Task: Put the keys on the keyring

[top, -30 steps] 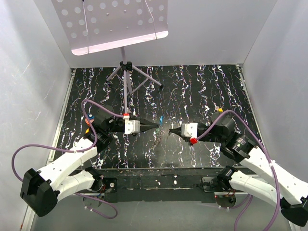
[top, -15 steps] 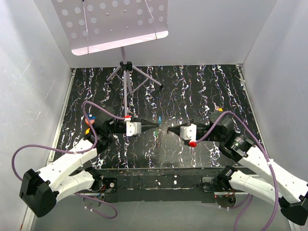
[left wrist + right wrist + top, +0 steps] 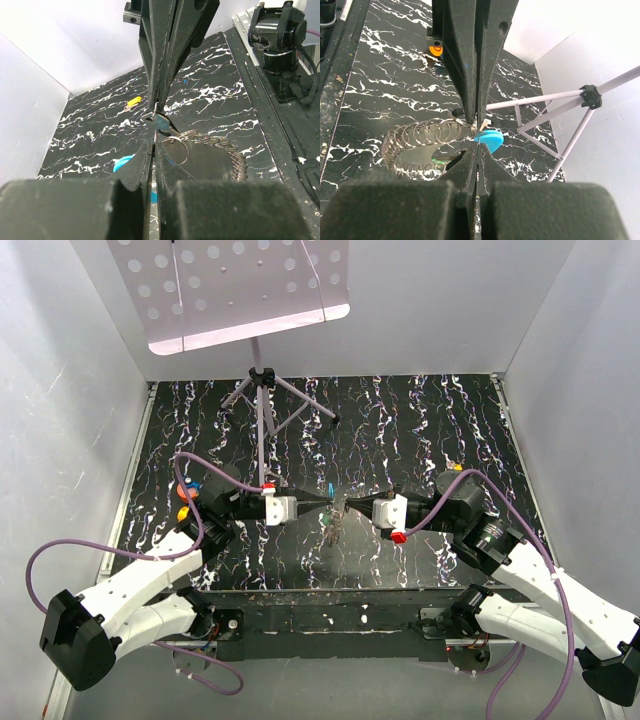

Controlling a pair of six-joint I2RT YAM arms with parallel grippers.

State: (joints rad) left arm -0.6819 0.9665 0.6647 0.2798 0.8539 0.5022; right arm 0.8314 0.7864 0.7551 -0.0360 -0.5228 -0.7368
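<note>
Between the two meeting fingertips, above mid-mat (image 3: 420, 430), a key (image 3: 160, 123) lies with its blade slanting down toward the keyring (image 3: 200, 145), just beside it. Right gripper (image 3: 156, 106), pressed together, appears to pinch the keyring's wire. Left gripper (image 3: 153, 146), not quite closed, appears to hold the keyring, whose coil hangs below. Both arms stand equally near, tip to tip along one line.

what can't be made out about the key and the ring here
- Left wrist: whether the key is threaded on the ring; the left hand covers the join.
- Right wrist: key hidden behind the right hand.
- Top view: key too small, lost where the hands meet.
</note>
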